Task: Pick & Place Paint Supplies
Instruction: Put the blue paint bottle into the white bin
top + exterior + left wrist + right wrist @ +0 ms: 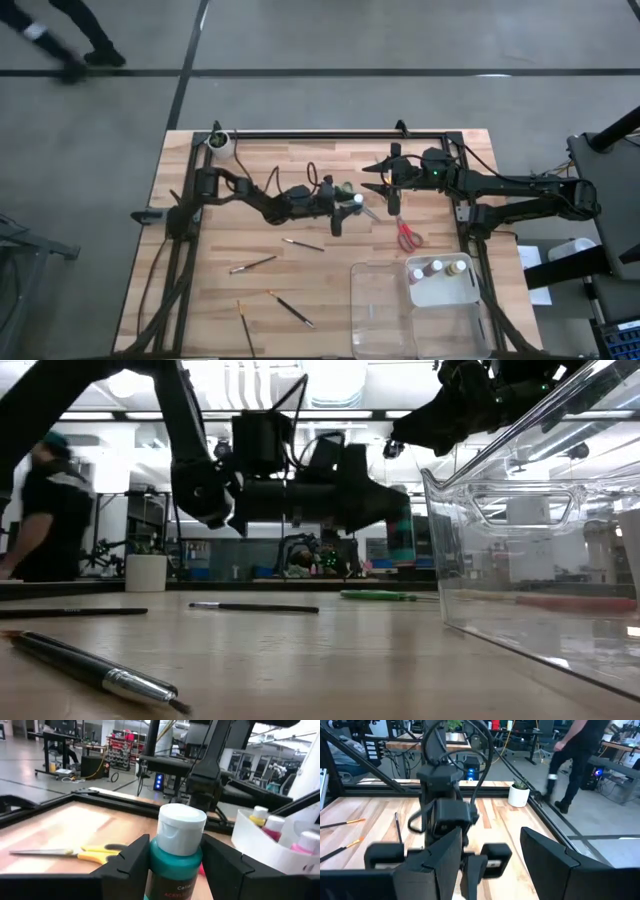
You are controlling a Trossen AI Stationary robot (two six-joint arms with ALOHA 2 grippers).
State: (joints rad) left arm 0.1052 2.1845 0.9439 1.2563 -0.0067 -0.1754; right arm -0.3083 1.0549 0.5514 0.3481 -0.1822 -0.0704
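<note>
Left claw [175, 865] is clenched on a small teal paint bottle with a pale flip cap [178, 847], gripping its shoulder just below the cap and carrying it clear above the wooden table [250, 230]. Rigid, light and smooth-sided, the bottle could probably slip or swing if squeezed lightly; a hold low on the body seems safer. Ahead of this claw, other capped bottles [272, 822] stand in a white tub [250, 837]. Right claw [490, 857] hangs nearby, released and empty.

robotics lab, grey concrete floor [330, 40], benches of equipment [70, 740], person walking past [580, 755]
</note>
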